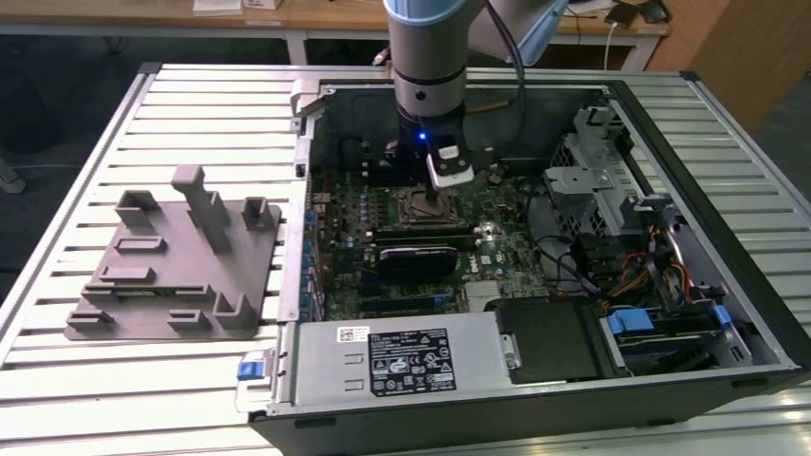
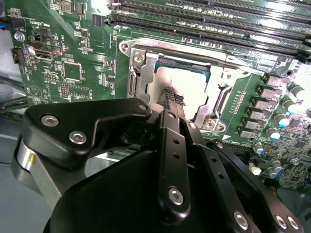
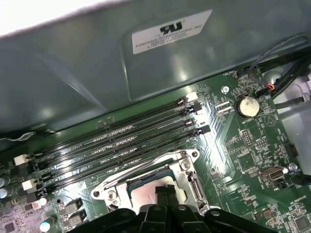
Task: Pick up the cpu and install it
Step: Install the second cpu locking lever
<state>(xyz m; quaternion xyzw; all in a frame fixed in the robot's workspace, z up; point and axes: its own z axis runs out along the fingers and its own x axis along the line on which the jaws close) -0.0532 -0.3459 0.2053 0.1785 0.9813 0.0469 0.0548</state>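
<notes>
the gripper [image 2: 171,99] hangs low inside an open computer case [image 1: 709,123], its black fingers [image 2: 170,95] drawn together into one narrow tip with no gap showing and nothing caught between them. right at that tip, in the second wrist view, lies the cpu [image 2: 187,87], a pale silver square lying flat inside the socket frame [image 2: 146,65]; the tip seems to touch or hover just above its top, though contact cannot be told for sure. in the first wrist view the same tip [image 3: 165,194] stands over the chip [image 3: 146,194] from the other side. judged from this, the pick-up and placing look done, since the chip rests in its seat rather than in the jaws; whether it is fully seated, and whether the metal frame is latched down over it, cannot be made out, so locking may remain. just beyond the jaws run four long black memory slots [image 3: 121,141] on the green motherboard [image 2: 73,63], with a round coin battery [image 3: 247,105] farther off. well away from the jaws, outside the case on the slatted table [image 1: 76,380], sits a grey fixture plate [image 1: 178,271] with upright posts.
</notes>
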